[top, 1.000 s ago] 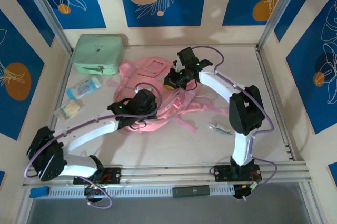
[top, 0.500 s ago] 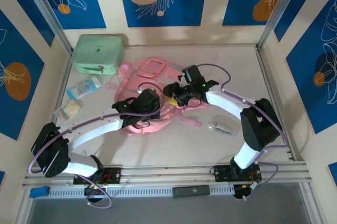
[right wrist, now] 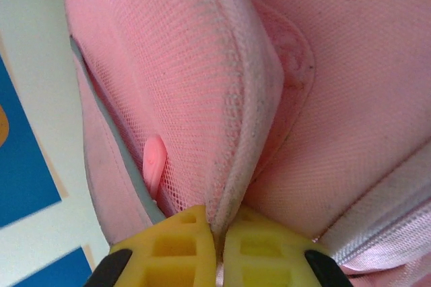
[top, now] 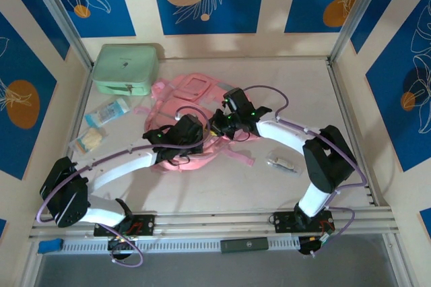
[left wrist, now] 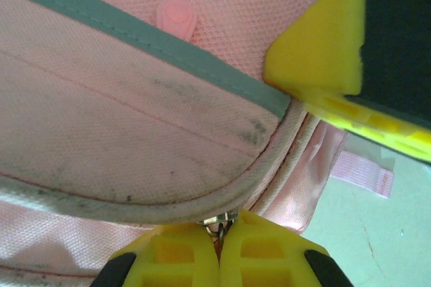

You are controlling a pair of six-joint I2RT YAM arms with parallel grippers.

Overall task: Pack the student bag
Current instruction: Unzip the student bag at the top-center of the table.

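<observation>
We see a mint green case [top: 126, 69] in the far left corner of the table [top: 222, 193]. A blue packet [top: 108, 111] and a pale packet [top: 89, 141] lie just in front of it, near the left edge.

The left gripper [left wrist: 219, 233] is clenched tight. Its yellow fingertips [left wrist: 175, 257] meet on a little metal bit at the rim of the student bag [top: 195, 87]. The pink student bag lies in the middle of the table, a bit toward the far edge, and both arms reach over it.

The right gripper [right wrist: 219, 240] is squeezed shut too. It pinches a thick pink mesh edge of the bag between its yellow tips. The two grippers are close together.

A small clear packet [top: 283, 163] lies apart from the bag, nearer the right edge.
</observation>
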